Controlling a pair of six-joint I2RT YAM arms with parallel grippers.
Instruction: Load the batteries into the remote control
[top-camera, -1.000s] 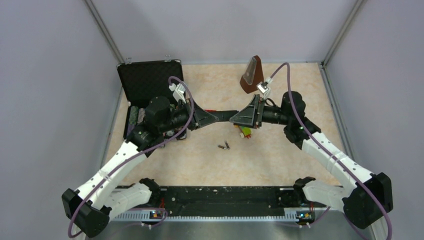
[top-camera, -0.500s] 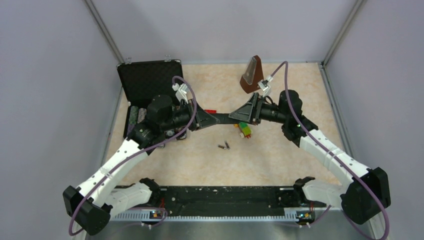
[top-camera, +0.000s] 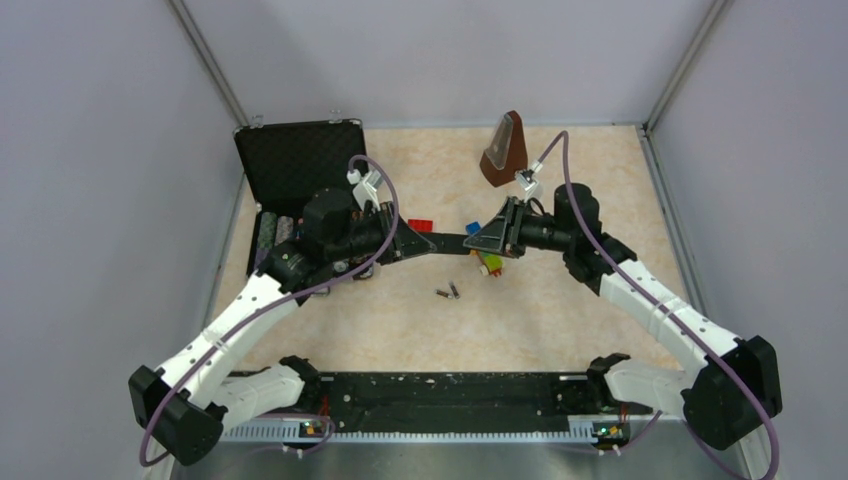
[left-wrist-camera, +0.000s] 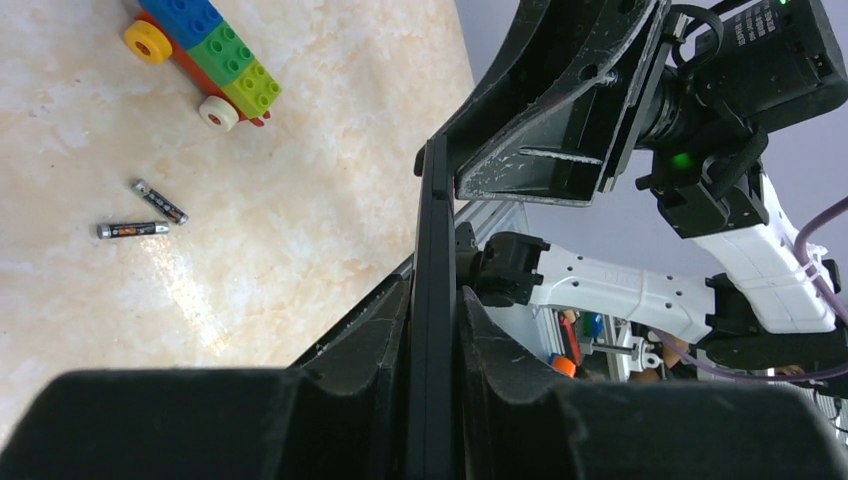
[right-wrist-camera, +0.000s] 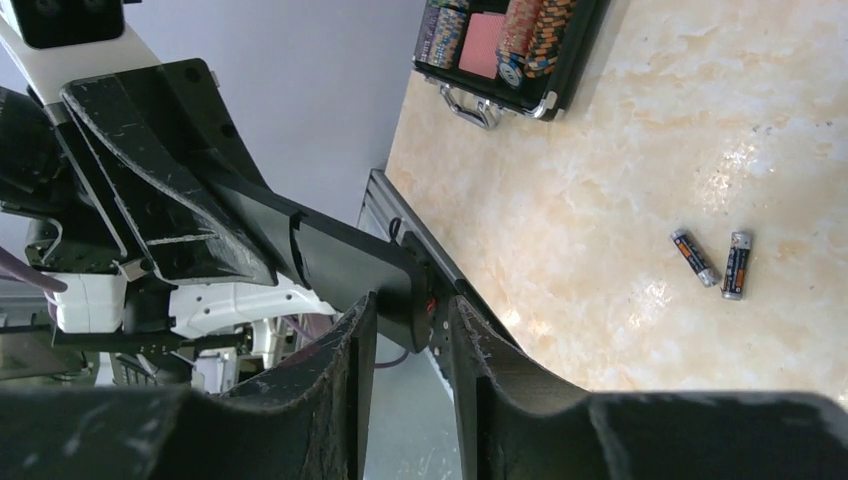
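Black remote (top-camera: 450, 240) held in air above table (top-camera: 400, 340), roughly level, bridging both grippers.

L gripper (top-camera: 418, 240): clamped on remote's left end. L wrist view shows remote edge-on and thin, pinched btwn both fingers (left-wrist-camera: 385, 330), no gap either side.

R gripper (top-camera: 482, 238): at opposite end. R wrist view shows remote's end in the slot btwn the two fingers (right-wrist-camera: 345, 360); part open, so not yet closed on remote. Small red dot visible behind that end.

Two batteries (top-camera: 448, 292) on table, not in remote. Position: on the arm-base side of the remote, approx under its middle in top view. Lying flat, just beside each other in a shallow V; can't tell if touching. Dark bodies, silvery ends, orange marking on each (R wrist view).

Other items:
- toy-brick train (top-camera: 488, 262), blue/green/red w/ yellow and white wheels, on table just near side of R gripper; near batteries but apart.
- single red brick (top-camera: 420, 224) on table just beyond remote, by L gripper.
- black case (top-camera: 300, 160) open at far-left corner, lid up; stacks of poker chips (right-wrist-camera: 525, 30) in its tray.
- brown wedge-shaped obj (top-camera: 503, 150) upright near far edge, beyond R gripper.

Battery compartment: can't tell its state from any view.
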